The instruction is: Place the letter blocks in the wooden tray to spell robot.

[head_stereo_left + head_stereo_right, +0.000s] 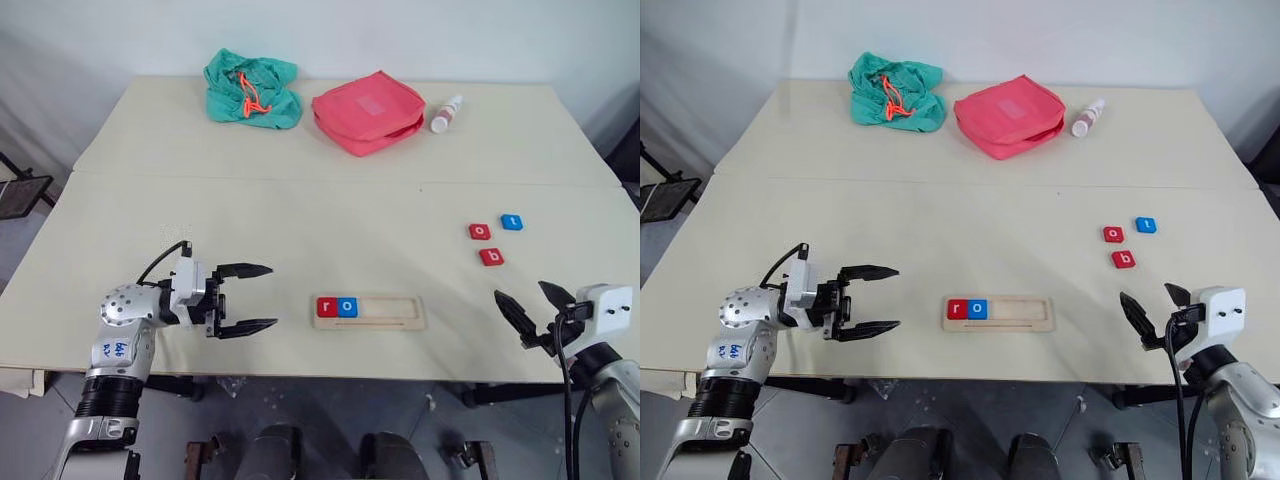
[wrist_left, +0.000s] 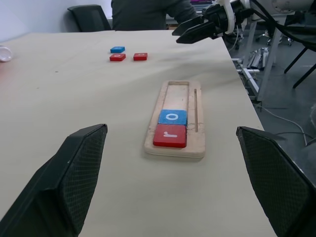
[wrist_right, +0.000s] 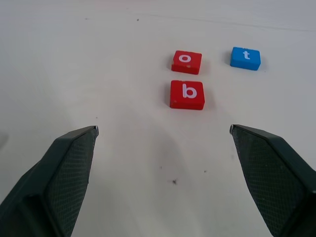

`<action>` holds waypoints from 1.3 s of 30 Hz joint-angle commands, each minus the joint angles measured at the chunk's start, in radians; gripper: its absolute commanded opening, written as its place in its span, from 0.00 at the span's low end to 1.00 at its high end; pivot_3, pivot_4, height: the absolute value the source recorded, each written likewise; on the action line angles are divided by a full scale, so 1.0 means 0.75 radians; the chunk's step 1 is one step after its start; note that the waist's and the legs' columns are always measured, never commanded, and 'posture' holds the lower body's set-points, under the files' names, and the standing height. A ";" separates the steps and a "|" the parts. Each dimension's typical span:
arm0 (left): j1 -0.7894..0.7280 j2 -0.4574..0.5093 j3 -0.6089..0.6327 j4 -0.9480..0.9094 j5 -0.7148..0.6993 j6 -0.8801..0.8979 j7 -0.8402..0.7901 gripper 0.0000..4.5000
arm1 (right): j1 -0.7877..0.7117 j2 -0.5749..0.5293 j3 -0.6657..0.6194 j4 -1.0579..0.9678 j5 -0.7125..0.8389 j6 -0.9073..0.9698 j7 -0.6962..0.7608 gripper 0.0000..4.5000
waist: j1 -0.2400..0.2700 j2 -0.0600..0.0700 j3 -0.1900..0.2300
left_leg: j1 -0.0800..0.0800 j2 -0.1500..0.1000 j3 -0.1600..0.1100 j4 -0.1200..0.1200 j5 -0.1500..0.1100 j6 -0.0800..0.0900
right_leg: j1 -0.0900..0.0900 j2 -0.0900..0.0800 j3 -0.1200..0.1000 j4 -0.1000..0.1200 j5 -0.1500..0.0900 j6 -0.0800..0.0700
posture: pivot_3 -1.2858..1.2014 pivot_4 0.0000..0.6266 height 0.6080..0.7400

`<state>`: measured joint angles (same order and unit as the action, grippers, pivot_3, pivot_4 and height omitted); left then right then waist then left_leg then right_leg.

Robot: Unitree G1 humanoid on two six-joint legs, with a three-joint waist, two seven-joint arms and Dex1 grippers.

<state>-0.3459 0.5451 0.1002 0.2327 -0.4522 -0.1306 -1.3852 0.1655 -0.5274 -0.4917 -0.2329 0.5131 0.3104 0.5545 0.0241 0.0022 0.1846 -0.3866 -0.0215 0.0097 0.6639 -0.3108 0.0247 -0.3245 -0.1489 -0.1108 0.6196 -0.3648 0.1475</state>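
The wooden tray [image 1: 368, 312] lies near the table's front edge and holds a red r block [image 1: 327, 307] and a blue o block [image 1: 347, 307] at its left end. Three loose blocks lie to the right on the table: a red o [image 1: 479, 231], a blue t [image 1: 511, 222] and a red b [image 1: 491, 257]. My left gripper [image 1: 258, 298] hovers left of the tray, open and empty, pointing at it. At the front right my right gripper [image 1: 526, 300] stands open and empty, short of the red b [image 3: 187, 95].
At the back of the table lie a green cloth bag [image 1: 252, 91], a pink-red pouch [image 1: 367, 111] and a small white bottle [image 1: 445, 114]. A seam [image 1: 300, 181] runs across the tabletop. A seated person [image 2: 148, 12] is beyond the table in the left wrist view.
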 commanded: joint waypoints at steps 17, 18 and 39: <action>-0.005 0.011 0.013 -0.036 -0.049 0.001 -0.009 0.99 | -0.401 -0.232 0.080 0.237 -0.017 0.325 -0.030 1.00 | -0.005 0.000 0.000 | 0.000 0.001 0.001 0.000 0.000 0.000 | -0.001 0.000 0.000 0.000 0.000 0.000 | 0.52 0.24 1.00; -0.001 0.008 0.012 -0.043 -0.049 0.000 -0.005 0.99 | -0.446 -0.241 0.097 0.282 -0.029 0.329 -0.025 1.00 | -0.006 0.000 0.000 | 0.000 0.001 0.001 0.000 0.000 0.000 | -0.001 0.000 0.000 0.000 0.000 0.000 | 0.52 0.24 1.00; 0.156 0.005 0.025 -0.220 -0.072 0.004 0.107 1.00 | -0.722 -0.191 0.315 0.677 -0.224 0.259 -0.001 0.91 | -0.009 0.000 0.000 | -0.001 0.001 0.000 0.000 0.000 0.000 | -0.001 0.000 -0.001 0.000 0.000 0.000 | 0.52 0.24 1.00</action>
<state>-0.2353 0.5441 0.1015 0.1020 -0.4841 -0.1216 -1.3107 -0.3754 -0.6793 -0.2459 0.2789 0.3518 0.5056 0.5589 0.0175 0.0026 0.1848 -0.3876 -0.0208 0.0099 0.6641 -0.3107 0.0248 -0.3254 -0.1491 -0.1115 0.6196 -0.3648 0.1475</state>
